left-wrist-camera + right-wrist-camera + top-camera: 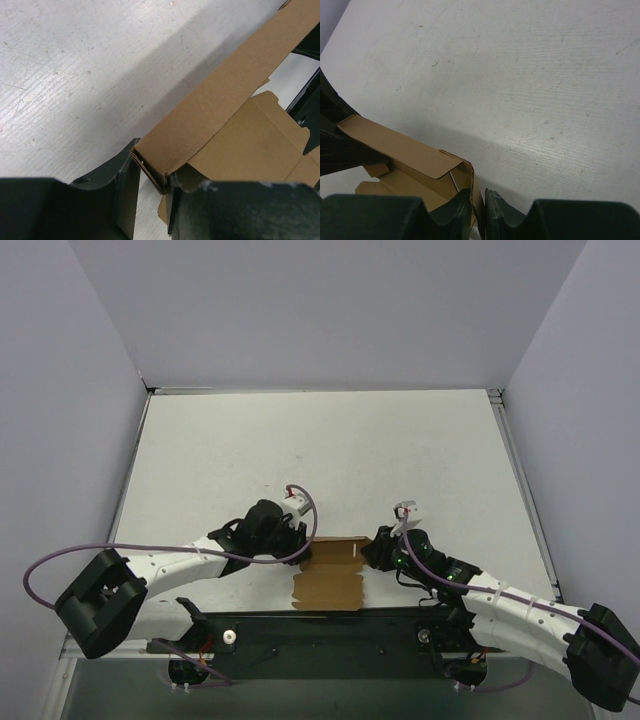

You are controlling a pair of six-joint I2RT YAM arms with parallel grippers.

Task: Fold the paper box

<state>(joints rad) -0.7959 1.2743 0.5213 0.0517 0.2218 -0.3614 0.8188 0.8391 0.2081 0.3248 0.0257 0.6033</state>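
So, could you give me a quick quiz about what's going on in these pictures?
1. True or false: the cardboard box lies untouched on the table.
2. Which arm's fingers pinch it? A: left; B: right; C: both.
3. Is the box fully folded or only part-folded?
Key: 1 false. 2 C: left fingers and right fingers each clamp one end. 3 Part-folded: one long wall raised, end walls up too, lid lying open.
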